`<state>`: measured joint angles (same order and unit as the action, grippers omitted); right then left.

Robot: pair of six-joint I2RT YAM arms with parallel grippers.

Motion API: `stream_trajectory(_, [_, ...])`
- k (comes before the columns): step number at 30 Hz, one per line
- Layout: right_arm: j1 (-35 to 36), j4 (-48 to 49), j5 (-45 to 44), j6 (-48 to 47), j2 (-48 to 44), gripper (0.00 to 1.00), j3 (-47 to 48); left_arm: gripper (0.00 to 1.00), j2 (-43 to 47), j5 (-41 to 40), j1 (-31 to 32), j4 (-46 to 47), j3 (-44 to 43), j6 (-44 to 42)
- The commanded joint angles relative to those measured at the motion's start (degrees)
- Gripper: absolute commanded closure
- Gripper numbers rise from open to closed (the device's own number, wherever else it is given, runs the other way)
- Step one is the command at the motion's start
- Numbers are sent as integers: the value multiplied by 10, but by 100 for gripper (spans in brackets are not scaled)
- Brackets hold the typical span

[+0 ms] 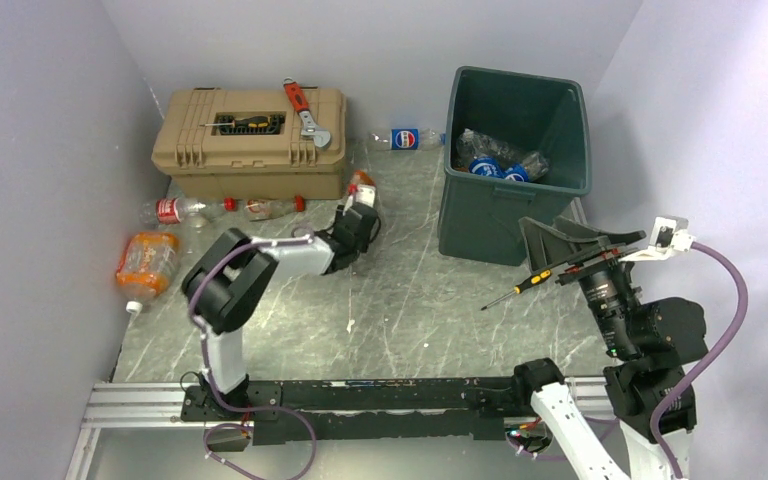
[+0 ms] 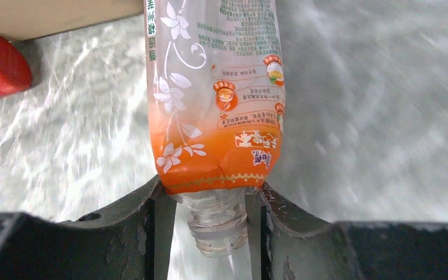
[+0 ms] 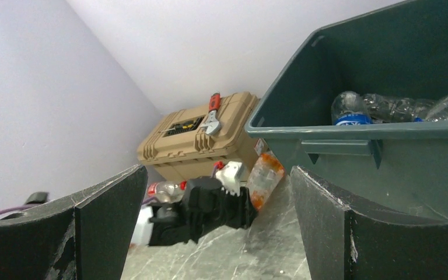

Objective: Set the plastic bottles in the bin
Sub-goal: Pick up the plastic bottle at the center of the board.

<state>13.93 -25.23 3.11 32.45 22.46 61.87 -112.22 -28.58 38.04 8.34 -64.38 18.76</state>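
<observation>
The orange-labelled bottle (image 2: pixel 216 111) is just near of the toolbox's (image 1: pixel 250 160) right corner and left of the bin (image 1: pixel 480 220). Its uncapped neck lies between the fingers of the left hand (image 2: pixel 210 192), which is partly closed and presses on both sides of the bottle's shoulder. The right hand (image 3: pixel 219 169) stands wide open and holds nothing, near and right of the bin. The bin holds several crushed bottles (image 1: pixel 500 160), and on the surface (image 1: pixel 410 310) a red-labelled bottle (image 1: pixel 170 210) lies by the toolbox, a large orange bottle (image 1: pixel 147 262) at the left wall and a blue-labelled bottle (image 1: pixel 405 138) at the far wall.

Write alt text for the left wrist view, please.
An orange-labelled clear plastic bottle lies on the grey marbled table, its uncapped neck between the left gripper's two dark fingers. A red cap sits at upper left.
</observation>
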Motion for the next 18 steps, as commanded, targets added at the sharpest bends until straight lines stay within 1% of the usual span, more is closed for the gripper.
stream_trajectory(1, [3, -10, 29, -7, 30, 3, 56, 76, 176, -26, 89, 1, 46, -84])
stream_trajectory(2, [3, -12, 40, -6, 35, 3, 66, 77, 228, -19, 114, -28, 48, -93])
stream_trajectory(3, [3, -13, 54, -4, 42, 3, 78, 78, 255, -5, 124, -44, 47, -102])
stream_trajectory(4, [3, -14, 70, -3, 49, 3, 91, 79, 303, 9, 139, -74, 46, -107])
stream_trajectory(6, [3, -21, 114, -6, 69, 3, 120, 85, 386, 26, 171, -133, 54, -137])
stream_trajectory(8, [3, -35, 163, -7, 97, 3, 153, 91, 468, 45, 190, -182, 69, -169])
stream_trajectory(10, [4, -47, 213, -6, 126, 3, 175, 94, 545, 110, 193, -240, 74, -217])
stream_trajectory(12, [6, -49, 242, -5, 153, 3, 187, 95, 609, 215, 194, -307, 71, -266])
stream_trajectory(13, [7, -46, 249, -1, 161, 3, 188, 96, 635, 254, 194, -339, 65, -285])
stream_trajectory(15, [7, -37, 270, 9, 177, 3, 195, 100, 672, 306, 194, -398, 51, -314])
stream_trajectory(18, [8, -29, 330, 30, 212, 3, 217, 100, 706, 353, 194, -455, 32, -367])
